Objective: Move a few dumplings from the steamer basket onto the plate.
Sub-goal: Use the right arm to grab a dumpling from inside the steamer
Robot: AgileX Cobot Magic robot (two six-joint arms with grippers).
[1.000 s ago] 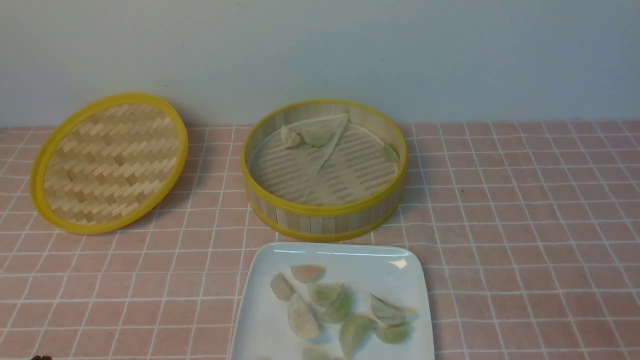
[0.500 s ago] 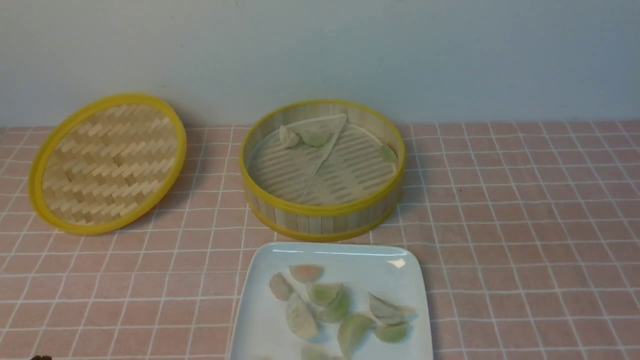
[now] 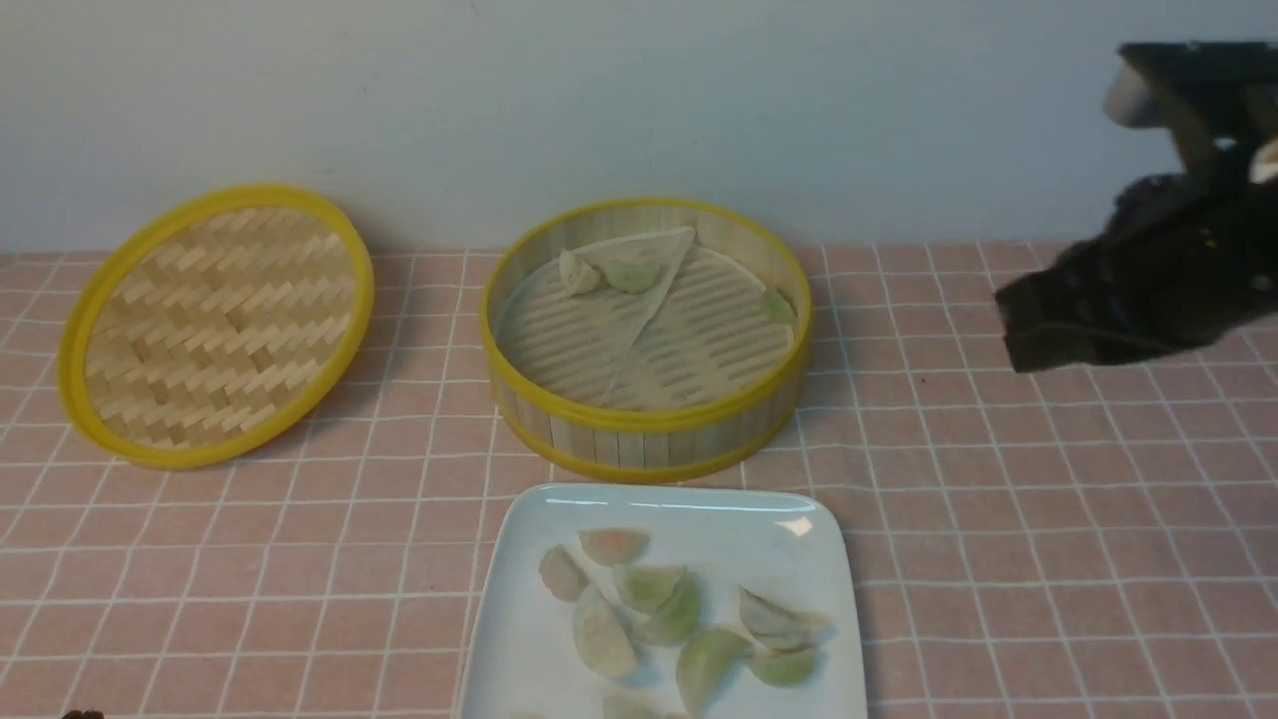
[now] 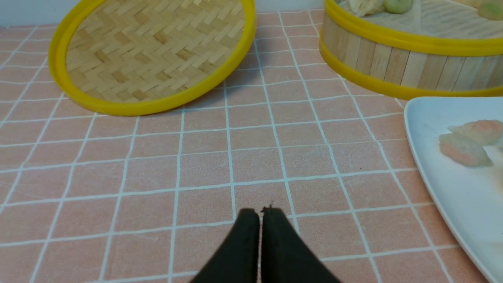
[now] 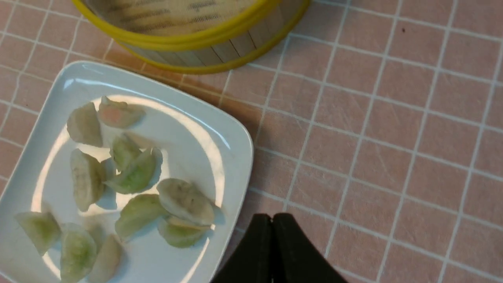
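Next dumpling (image 3: 779, 305), right side
Right tool (image 5: 272, 215) and left tool (image 4: 260, 210) both pinched together, empty; part the right above the basket (image 3: 639, 419), nip the wall-side dumpling gently.

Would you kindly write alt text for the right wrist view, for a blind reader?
A glossy white square plate holds roughly ten pale greenish crescent dumplings, with the shut black right gripper beside it. A round bamboo steamer basket with yellow rims stands close by on pink grid-patterned cloth.
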